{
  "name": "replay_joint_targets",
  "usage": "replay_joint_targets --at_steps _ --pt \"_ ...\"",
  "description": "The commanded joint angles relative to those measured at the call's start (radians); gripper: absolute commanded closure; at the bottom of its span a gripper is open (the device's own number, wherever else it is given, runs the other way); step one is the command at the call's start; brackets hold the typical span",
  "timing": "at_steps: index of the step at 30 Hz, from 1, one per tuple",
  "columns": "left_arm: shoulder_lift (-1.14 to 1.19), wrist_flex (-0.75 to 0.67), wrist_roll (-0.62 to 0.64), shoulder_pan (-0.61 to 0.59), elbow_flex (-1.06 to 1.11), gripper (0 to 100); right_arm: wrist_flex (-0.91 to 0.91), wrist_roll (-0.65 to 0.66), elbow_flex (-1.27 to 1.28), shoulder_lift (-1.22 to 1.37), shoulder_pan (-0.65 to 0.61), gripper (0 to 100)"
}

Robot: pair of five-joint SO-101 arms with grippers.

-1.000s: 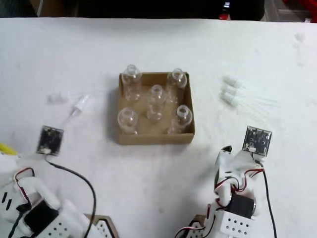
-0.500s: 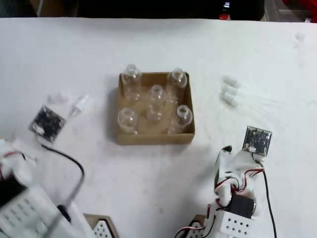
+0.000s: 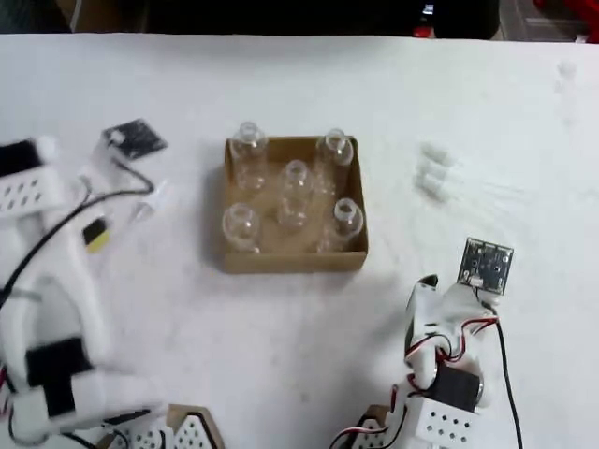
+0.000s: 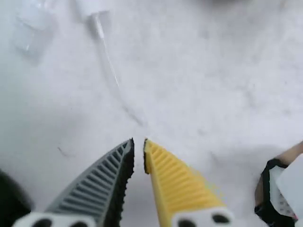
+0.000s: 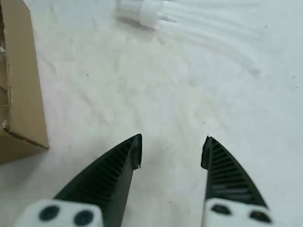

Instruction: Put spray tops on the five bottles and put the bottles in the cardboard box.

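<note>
Here our nearly closed left claw (image 4: 138,147) hangs near the spray top (image 3: 151,197) beside the cardboard box (image 3: 292,259); we judge it light, slippery, best pinched at its head.

High cam overhead; wrist cams low over table (image 3: 281,327); right shares cardboard box (image 5: 21,80).

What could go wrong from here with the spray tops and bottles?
The left gripper, nearly shut near the spray top, may shove it or bend its thin tube rather than grip it. The five open bottles stand crowded in the cardboard box, so capping one there may tip its neighbours.
</note>
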Motion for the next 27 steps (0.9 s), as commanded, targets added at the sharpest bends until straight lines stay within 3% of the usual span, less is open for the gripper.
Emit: replay_joint_targets --at_steps 1,10,18,27 --pt "0.157 0.012 0.121 0.107 -0.184 87 0.007 -0.002 0.008 -0.004 -0.007 81.3" --pt "0.349 -0.066 0.199 0.252 -0.413 85 0.007 -0.002 0.008 -0.004 -0.005 81.4" --pt "0.533 -0.204 0.282 0.254 -0.427 85 0.007 -0.002 0.008 -0.004 -0.005 81.4" --pt "0.564 -0.327 0.345 0.239 -0.427 85 0.007 -0.002 0.008 -0.004 -0.005 81.3"
